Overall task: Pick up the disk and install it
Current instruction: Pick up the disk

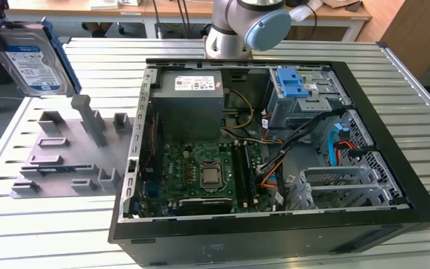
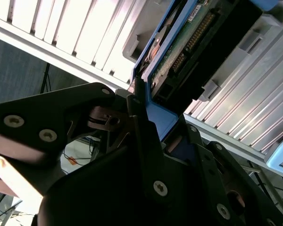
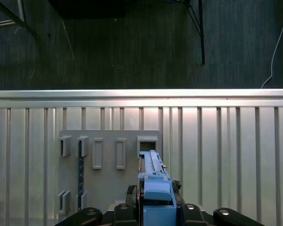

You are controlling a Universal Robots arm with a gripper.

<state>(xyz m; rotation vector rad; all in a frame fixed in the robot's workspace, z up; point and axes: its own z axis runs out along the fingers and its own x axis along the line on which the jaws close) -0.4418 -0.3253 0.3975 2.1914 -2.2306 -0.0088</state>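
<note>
The disk (image 1: 34, 56), silver with a white-and-blue label and a blue carrier frame, hangs upright in the air at the exterior view's far left, above the table's edge. In the first wrist view the disk (image 3: 154, 181) shows edge-on over the grey fixture plate (image 3: 108, 183), with my gripper (image 3: 155, 207) shut on its blue frame. The second wrist view shows the disk's green circuit-board side (image 2: 188, 42) and the blue frame (image 2: 156, 115) clamped between the dark fingers (image 2: 144, 136).
An open black computer case (image 1: 267, 224) lies on the slatted metal table (image 1: 43, 235), with a motherboard (image 1: 208, 174), grey power-supply box (image 1: 188, 103), a blue latch (image 1: 293, 84) on the drive bay and a metal cage (image 1: 342, 185). The grey fixture plate (image 1: 65, 151) carries upright holders.
</note>
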